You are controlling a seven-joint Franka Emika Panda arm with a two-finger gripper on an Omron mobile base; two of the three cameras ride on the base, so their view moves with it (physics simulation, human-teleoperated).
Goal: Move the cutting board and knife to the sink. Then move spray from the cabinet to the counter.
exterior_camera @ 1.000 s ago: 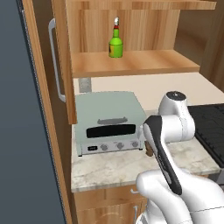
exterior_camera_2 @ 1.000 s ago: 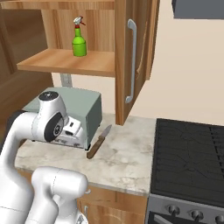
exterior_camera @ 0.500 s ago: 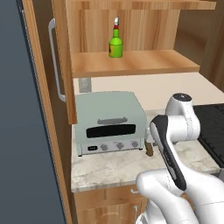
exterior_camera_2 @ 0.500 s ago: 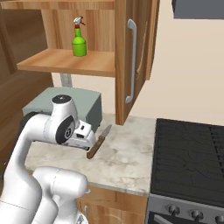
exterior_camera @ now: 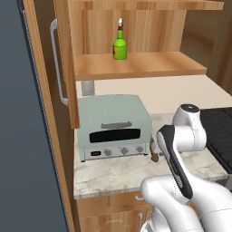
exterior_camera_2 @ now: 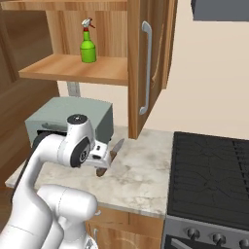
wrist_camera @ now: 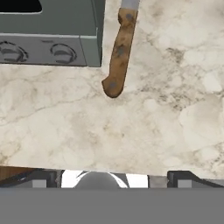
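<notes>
The gripper [exterior_camera_2: 103,156] is seen nearest the camera, poised above the counter [exterior_camera_2: 141,175] just in front of the toaster oven's [exterior_camera: 113,124] right corner, its jaws spread fully apart and nothing held between them. It is judged to be positioned for a descent onto the knife [wrist_camera: 119,50], which would account for the downward aim of the hand camera.

The knife is laid flat on the counter, just beside the toaster oven's right side, with the rounded end of its brown handle toward the gripper and its grey blade [exterior_camera_2: 117,145] directed away toward the wall. The handle is thus the part offered first for grasping.

To the right of the toaster oven, well apart, the black stovetop [exterior_camera_2: 209,175] is shown. Above and behind the toaster oven, the spray [exterior_camera: 119,45] is stood upright on the cabinet [exterior_camera: 136,63] shelf, the door [exterior_camera_2: 146,63] being open, so that access is left free for the later step.
</notes>
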